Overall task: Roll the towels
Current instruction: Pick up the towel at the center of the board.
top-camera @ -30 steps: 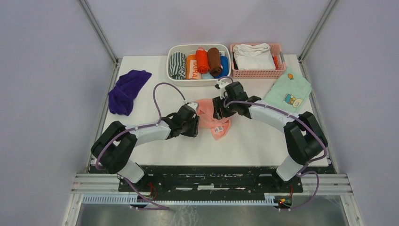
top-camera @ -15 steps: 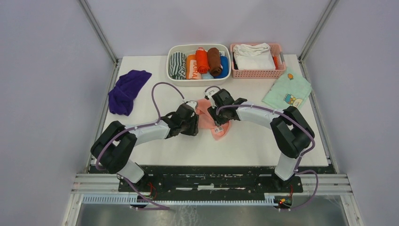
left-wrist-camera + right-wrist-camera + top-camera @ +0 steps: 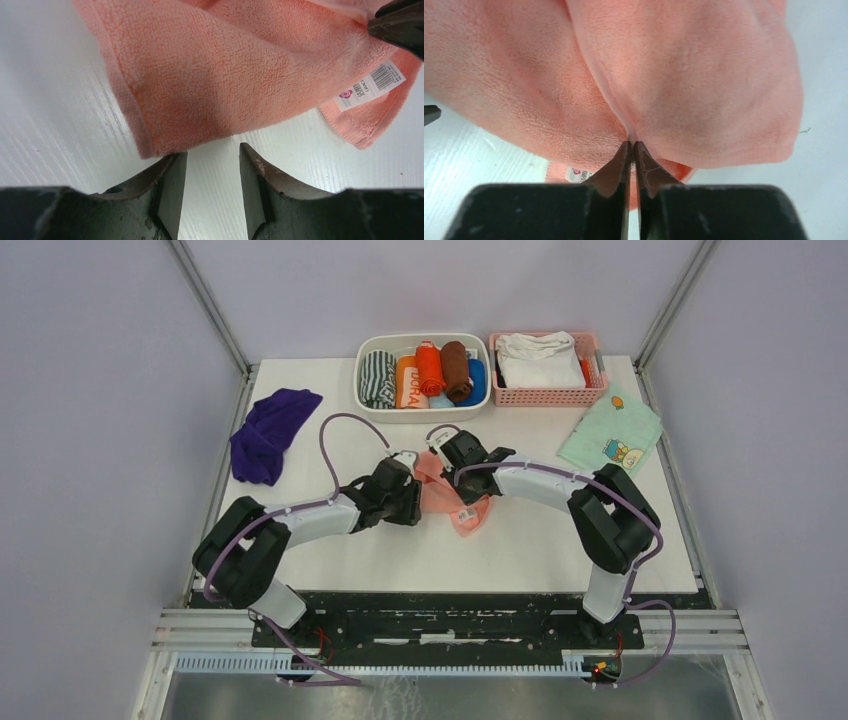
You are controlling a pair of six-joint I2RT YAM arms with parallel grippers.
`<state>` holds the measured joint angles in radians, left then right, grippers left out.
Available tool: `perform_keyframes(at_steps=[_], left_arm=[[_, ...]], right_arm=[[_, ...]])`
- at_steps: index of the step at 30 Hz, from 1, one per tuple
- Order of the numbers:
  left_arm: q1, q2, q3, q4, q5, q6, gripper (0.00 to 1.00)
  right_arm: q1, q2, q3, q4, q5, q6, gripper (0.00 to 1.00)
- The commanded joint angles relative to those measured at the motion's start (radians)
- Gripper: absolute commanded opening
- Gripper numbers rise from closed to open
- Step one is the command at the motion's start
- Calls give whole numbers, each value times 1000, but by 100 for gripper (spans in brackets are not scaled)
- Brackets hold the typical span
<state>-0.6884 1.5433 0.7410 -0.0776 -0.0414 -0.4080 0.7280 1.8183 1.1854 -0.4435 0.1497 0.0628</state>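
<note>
The salmon-pink towel [image 3: 462, 508] lies crumpled in the middle of the table, its white label facing up. My right gripper [image 3: 452, 478] comes at it from the right and is shut on a raised fold of the pink towel [image 3: 704, 75], pinched at the tips [image 3: 631, 145]. My left gripper [image 3: 412, 502] sits at the towel's left edge, open [image 3: 212, 155] with bare table between its fingers. One left fingertip [image 3: 172, 162] touches the pink towel's [image 3: 240, 75] hem. The purple towel [image 3: 268, 432] lies bunched at the far left, away from both arms.
A white basket [image 3: 362, 390] of several rolled towels stands at the back centre. Beside it is a pink basket [image 3: 598, 365] holding a white folded cloth [image 3: 538, 358]. A mint-green cartoon-print cloth [image 3: 612, 430] lies flat at the right.
My right gripper has come down onto the pink towel and shut on a fold of it. The left gripper has stayed in place, still open.
</note>
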Motion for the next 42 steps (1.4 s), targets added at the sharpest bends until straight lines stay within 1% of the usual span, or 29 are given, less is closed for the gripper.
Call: perform_keyframes(at_steps=[1, 2, 7, 10, 13, 18, 21, 24, 27, 31, 35, 39, 42], left_arm=[[17, -42, 7, 54, 17, -43, 51], [22, -45, 5, 56, 22, -45, 51], [37, -55, -1, 64, 18, -60, 53], [46, -49, -2, 76, 18, -74, 55], [56, -34, 8, 82, 14, -80, 57], [69, 9, 46, 76, -17, -87, 57], [70, 46, 76, 65, -44, -91, 57], [70, 78, 111, 30, -86, -86, 54], [75, 67, 105, 31, -117, -86, 54], [85, 35, 100, 49, -91, -94, 54], [93, 22, 82, 65, -98, -110, 56], [127, 30, 67, 72, -109, -139, 54], [133, 48, 68, 83, -125, -131, 52]], right_arm=[[3, -63, 45, -21, 102, -6, 4], [3, -78, 50, -27, 118, -3, 1], [-8, -156, 70, -50, 201, 47, 1], [-43, -212, 82, -56, 208, 109, 1], [-112, -262, 91, -65, 190, 176, 1], [-232, -302, 99, -101, 100, 248, 0], [-250, -311, 87, -104, 88, 243, 0], [-263, -322, 67, -102, 84, 248, 0], [-304, -348, 34, -101, 91, 268, 0], [-400, -421, -18, -95, 86, 306, 0], [-418, -504, -38, -75, 33, 293, 0], [-418, -518, -44, -70, -10, 276, 0], [-418, -524, -63, -58, -35, 275, 0]])
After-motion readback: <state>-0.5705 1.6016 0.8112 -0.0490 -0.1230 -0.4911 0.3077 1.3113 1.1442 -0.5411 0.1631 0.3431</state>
